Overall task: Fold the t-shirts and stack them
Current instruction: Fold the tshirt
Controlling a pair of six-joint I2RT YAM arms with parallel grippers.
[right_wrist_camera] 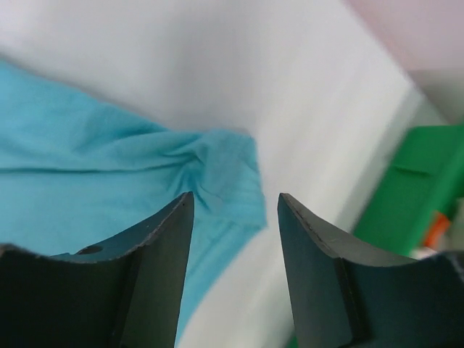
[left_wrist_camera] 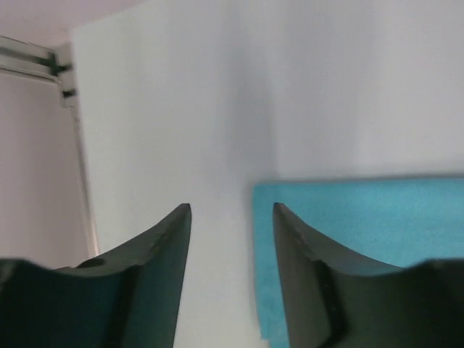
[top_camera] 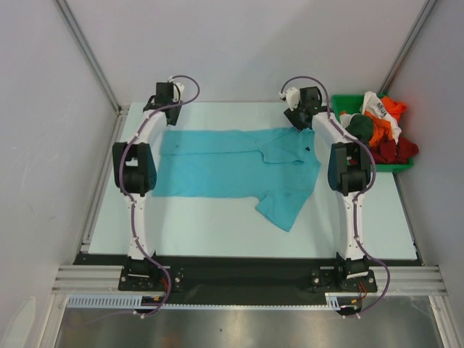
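Note:
A turquoise collared t-shirt (top_camera: 232, 170) lies across the table with its far side and far sleeve folded over onto it, bottom hem to the left, collar to the right, one sleeve pointing toward the near edge. My left gripper (top_camera: 176, 92) is open and empty at the far left, just beyond the shirt's hem corner (left_wrist_camera: 348, 232). My right gripper (top_camera: 296, 98) is open and empty at the far right, over the shirt's folded far corner at the collar end. Orange, white, dark green and red shirts (top_camera: 378, 127) are heaped in a green bin.
The green plastic bin (top_camera: 341, 101) stands at the far right corner of the table; its edge shows in the right wrist view (right_wrist_camera: 413, 196). Grey walls and a metal frame enclose the table. Both arms reach along the shirt's two sides.

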